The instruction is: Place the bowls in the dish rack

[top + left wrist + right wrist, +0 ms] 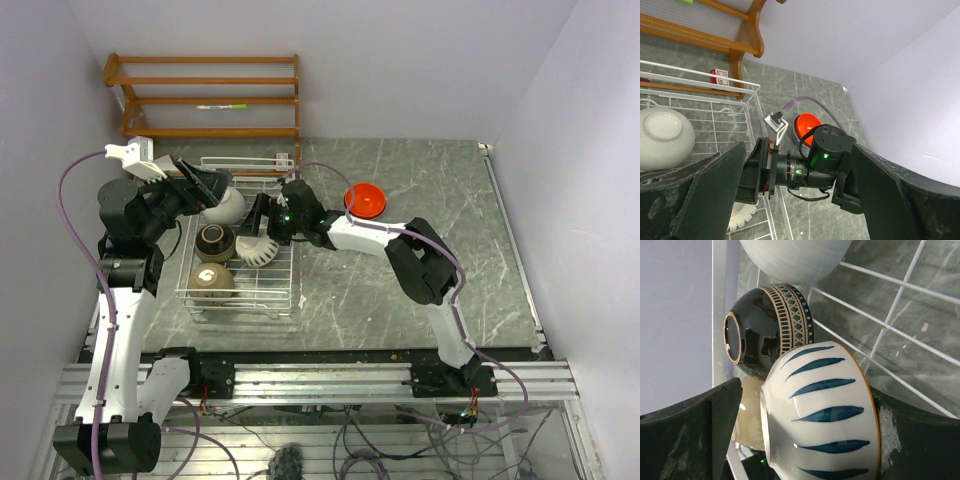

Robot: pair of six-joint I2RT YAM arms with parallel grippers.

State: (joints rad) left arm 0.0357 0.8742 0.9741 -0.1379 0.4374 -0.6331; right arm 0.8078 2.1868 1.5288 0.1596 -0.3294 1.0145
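Right fingers (685,435) straddle the blue-striped bowl (825,415) inside the rack (700,73) by the tabletop's (450,260) left edge. The left fingers (700,200) are spread wide and empty near the cream bowl (662,137).

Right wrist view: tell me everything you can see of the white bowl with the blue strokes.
The blue-stroked bowl looks like glazed ceramic: white, with dark blue leaf-shaped strokes outside and a thin orange-brown rim. It lies on its side inside the dish rack, between the fingers of the right hand, rim against one finger; a gap shows at the other, so the grip is unclear. The black patterned bowl lies right beside it. Its inside is hidden.
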